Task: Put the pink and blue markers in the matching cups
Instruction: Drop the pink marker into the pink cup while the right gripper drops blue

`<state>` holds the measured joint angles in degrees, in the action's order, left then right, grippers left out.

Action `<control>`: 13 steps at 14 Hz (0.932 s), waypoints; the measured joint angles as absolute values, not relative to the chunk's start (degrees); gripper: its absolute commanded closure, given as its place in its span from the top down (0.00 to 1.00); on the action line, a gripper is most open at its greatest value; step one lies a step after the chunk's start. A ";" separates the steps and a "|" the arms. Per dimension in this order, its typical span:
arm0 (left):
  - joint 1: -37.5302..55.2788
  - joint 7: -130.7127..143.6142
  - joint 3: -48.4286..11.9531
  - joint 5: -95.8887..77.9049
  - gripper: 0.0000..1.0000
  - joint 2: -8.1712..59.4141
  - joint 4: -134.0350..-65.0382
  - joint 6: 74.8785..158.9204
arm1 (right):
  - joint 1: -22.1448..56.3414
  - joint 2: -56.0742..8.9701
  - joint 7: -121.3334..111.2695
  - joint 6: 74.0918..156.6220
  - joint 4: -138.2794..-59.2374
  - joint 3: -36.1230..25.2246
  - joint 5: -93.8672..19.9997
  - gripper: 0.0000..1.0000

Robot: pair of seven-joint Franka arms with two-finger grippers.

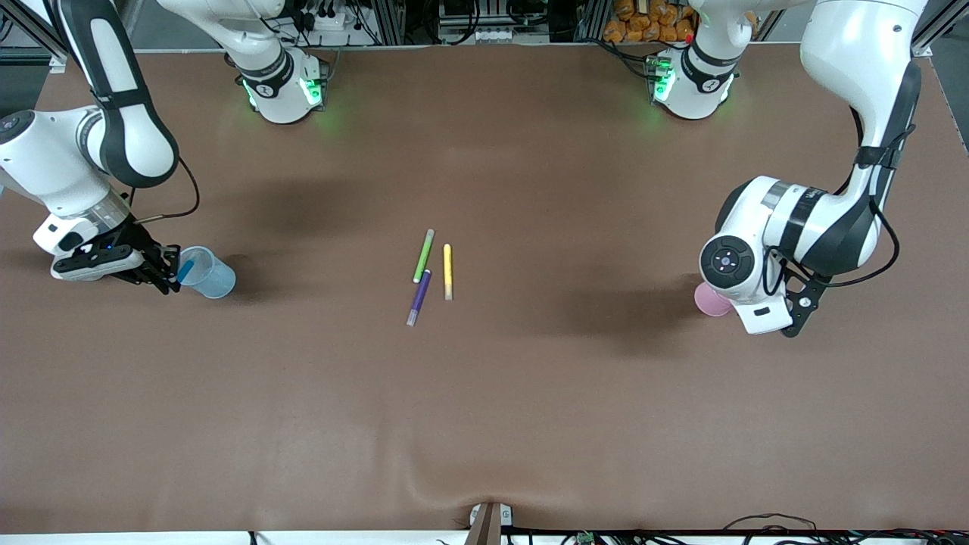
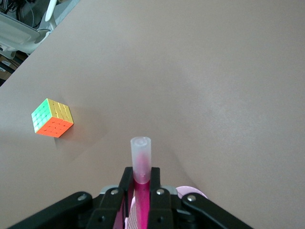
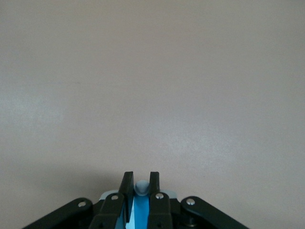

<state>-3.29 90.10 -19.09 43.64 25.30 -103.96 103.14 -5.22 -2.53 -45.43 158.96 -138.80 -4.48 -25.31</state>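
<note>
I have both grippers clamped on pens so each drops straight into its matching cup. At the bench's right-arm edge, the right gripper [image 1: 168,274] pinches the blue marker [image 1: 184,270] at the blue cup's [image 1: 212,276] mouth. At the left-arm edge, the left gripper [image 2: 141,191] grips the pink marker [image 2: 141,162] over the pink cup [image 1: 709,300], wrist bent downward.
</note>
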 measured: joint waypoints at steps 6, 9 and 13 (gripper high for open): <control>-3.33 90.27 -19.08 43.65 1.00 25.30 -103.87 103.17 | -5.22 -2.64 -45.73 158.96 -139.32 -4.48 -25.62 1.00; -3.34 89.94 -19.09 43.70 1.00 25.29 -103.33 103.21 | -5.22 -2.75 -45.73 158.96 -139.31 -4.48 -25.72 1.00; -3.35 85.18 -19.23 41.02 1.00 24.79 -100.05 103.23 | -5.24 -2.74 -45.71 157.03 -137.61 -4.51 -25.90 1.00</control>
